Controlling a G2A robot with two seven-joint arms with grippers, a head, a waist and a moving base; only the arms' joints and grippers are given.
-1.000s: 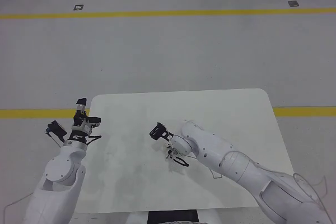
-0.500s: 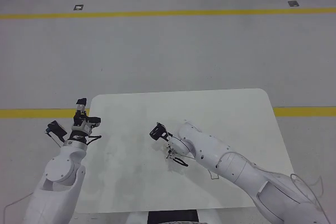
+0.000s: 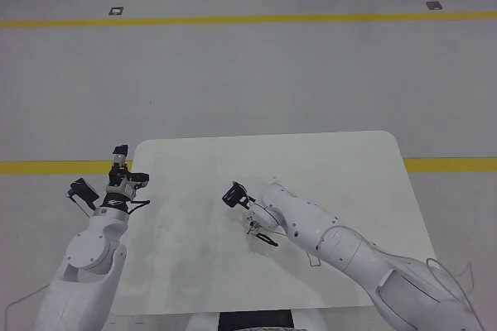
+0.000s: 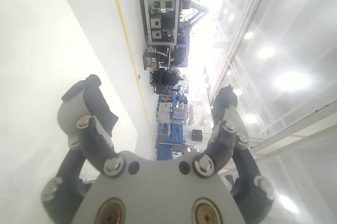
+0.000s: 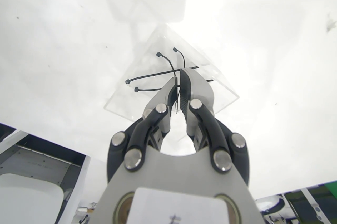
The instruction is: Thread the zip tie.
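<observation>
Bright, even overhead lighting across white table [image 3: 331, 157], shadows faint and soft. Heavy glare from ceiling lights [image 4: 289, 80] in left wrist view; straight yellow floor line [image 4: 123, 24] bowed by wide-angle lens.

Right end effector [image 5: 179, 74] pinched, left [image 4: 158, 85] agape

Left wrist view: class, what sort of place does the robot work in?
Probably an industrial hall or robotics workshop: a yellow floor line, a wired equipment cabinet and rows of bright ceiling lights point to that.
</observation>
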